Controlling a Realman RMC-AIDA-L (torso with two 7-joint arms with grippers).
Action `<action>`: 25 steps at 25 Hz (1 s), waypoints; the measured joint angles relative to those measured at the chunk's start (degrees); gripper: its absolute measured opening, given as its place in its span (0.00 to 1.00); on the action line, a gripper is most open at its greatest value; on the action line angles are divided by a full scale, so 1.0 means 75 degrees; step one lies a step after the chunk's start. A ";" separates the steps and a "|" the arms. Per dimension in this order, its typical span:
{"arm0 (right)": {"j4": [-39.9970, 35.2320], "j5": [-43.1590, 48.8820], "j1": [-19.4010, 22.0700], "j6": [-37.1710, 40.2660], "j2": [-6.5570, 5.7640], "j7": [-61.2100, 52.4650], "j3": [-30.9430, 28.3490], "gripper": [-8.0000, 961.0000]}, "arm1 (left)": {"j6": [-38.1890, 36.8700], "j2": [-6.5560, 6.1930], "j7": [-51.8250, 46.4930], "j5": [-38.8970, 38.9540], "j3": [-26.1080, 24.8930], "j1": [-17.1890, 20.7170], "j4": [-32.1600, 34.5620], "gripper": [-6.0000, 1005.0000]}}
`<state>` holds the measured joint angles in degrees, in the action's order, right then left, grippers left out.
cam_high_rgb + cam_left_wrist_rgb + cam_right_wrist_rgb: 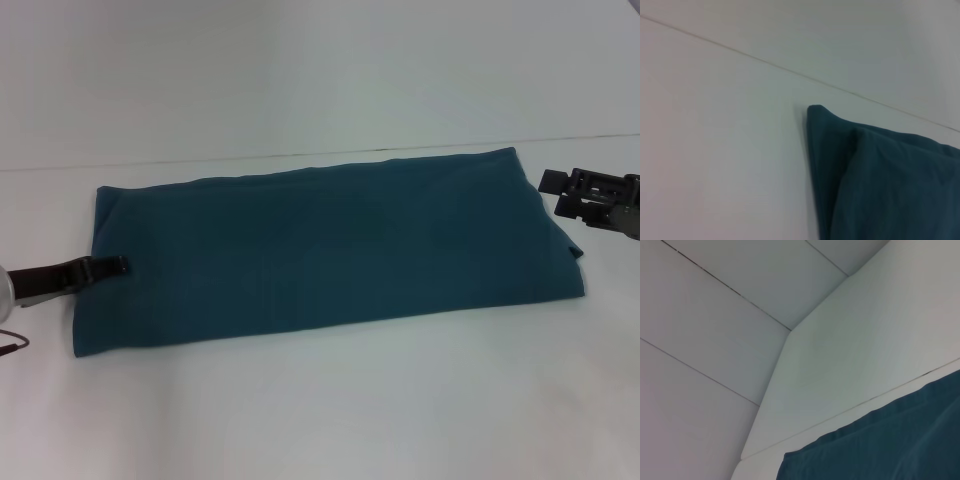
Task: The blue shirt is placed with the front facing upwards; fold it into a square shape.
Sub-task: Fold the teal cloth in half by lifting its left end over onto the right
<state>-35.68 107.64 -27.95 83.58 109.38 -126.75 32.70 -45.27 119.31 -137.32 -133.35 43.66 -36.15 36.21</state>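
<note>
One white surface (pixel 320 400) fills most of the head view, meeting a pale wall along a thin seam behind. No box, bin or other container shows on it. The blue shirt (pixel 330 250) lies across the middle of the surface as a long folded band, running from the robot's left side to its right, smooth and plain on top, with no lettering or collar showing. Its right end has a small layered flap at the near corner.

In the left wrist view a folded corner of the shirt (pixel 880 180) shows two layers, one stepped back from the other, on the bare surface. The right wrist view catches a wavy edge of the shirt (pixel 890 450) near the surface's far edge, with wall panels beyond.

The left claw (pixel 118 265) sits at the shirt's left edge, low and over the cloth; whether it is open or grips anything cannot be told. The right claw (pixel 555 190) hangs just beside the shirt's right end; it is open.
</note>
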 joint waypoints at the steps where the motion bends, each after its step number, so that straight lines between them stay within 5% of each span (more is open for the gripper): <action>1: 0.0000 -0.0001 0.0000 0.0000 -0.0001 -0.0001 0.0000 0.83 | -0.0020 0.0010 0.0002 0.0000 0.0000 -0.0005 0.0000 0.87; 12: 0.0000 -0.0004 -0.0005 0.0000 -0.0006 0.0008 -0.0012 0.83 | -0.0835 0.0129 0.0013 0.0087 0.0005 -0.0223 0.0019 0.87; 17: 0.0000 -0.0013 0.0003 -0.0007 -0.0006 0.0030 -0.0082 0.83 | -0.1096 0.0048 -0.0051 0.0088 0.0010 -0.0356 0.0035 0.87; 25: 0.0093 -0.0004 0.0014 -0.0021 -0.0014 0.0043 -0.0188 0.83 | -0.1140 0.0004 -0.0143 0.0048 0.0014 -0.0395 0.0086 0.61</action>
<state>-34.98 107.62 -27.84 83.43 109.27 -126.42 31.29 -53.82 119.34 -138.40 -132.98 43.77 -39.11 36.85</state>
